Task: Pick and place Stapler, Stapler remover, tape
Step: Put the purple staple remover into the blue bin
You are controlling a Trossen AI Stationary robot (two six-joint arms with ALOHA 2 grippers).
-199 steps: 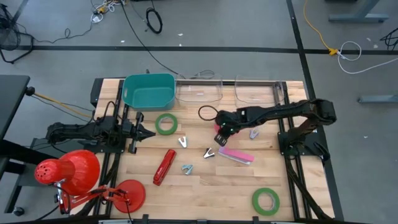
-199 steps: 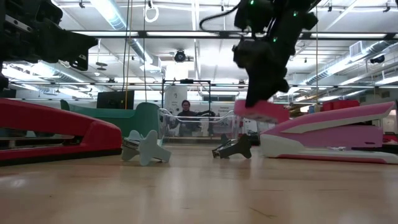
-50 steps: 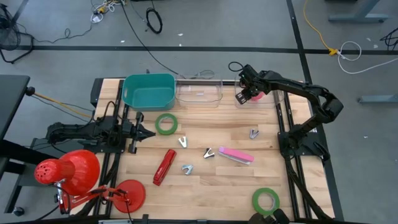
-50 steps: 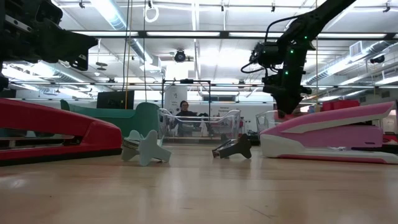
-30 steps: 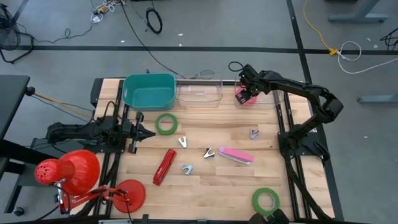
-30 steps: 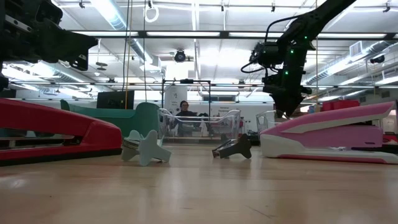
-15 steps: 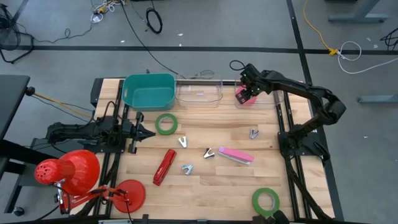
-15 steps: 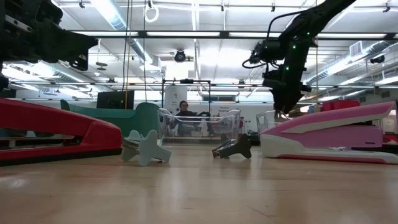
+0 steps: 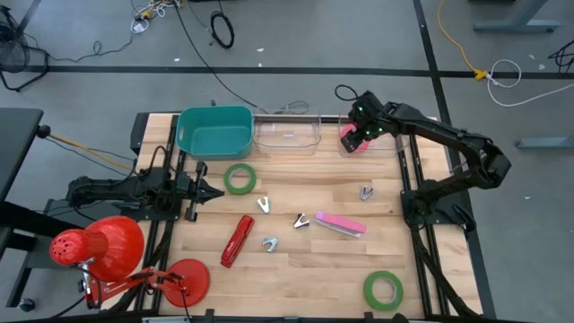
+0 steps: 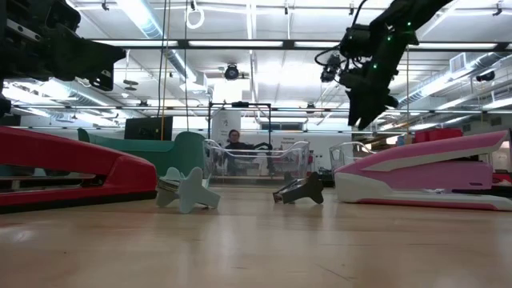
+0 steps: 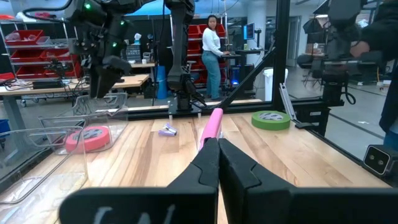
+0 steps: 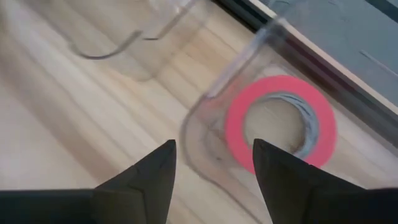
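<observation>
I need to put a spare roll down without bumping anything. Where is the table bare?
Bare wood lies between the red stapler and the green tape roll along the near edge, and below the clear bin. The middle is crowded: staple removers and pink stapler.

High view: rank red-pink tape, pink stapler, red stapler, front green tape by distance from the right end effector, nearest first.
From the right end effector, open above the back right clear bin:
1. Red-pink tape: in that bin, right under it.
2. Pink stapler: mid-table, toward the front.
3. Red stapler: front left of centre.
4. Front green tape: front edge, right side.
3 and 4 look too close to call.
</observation>
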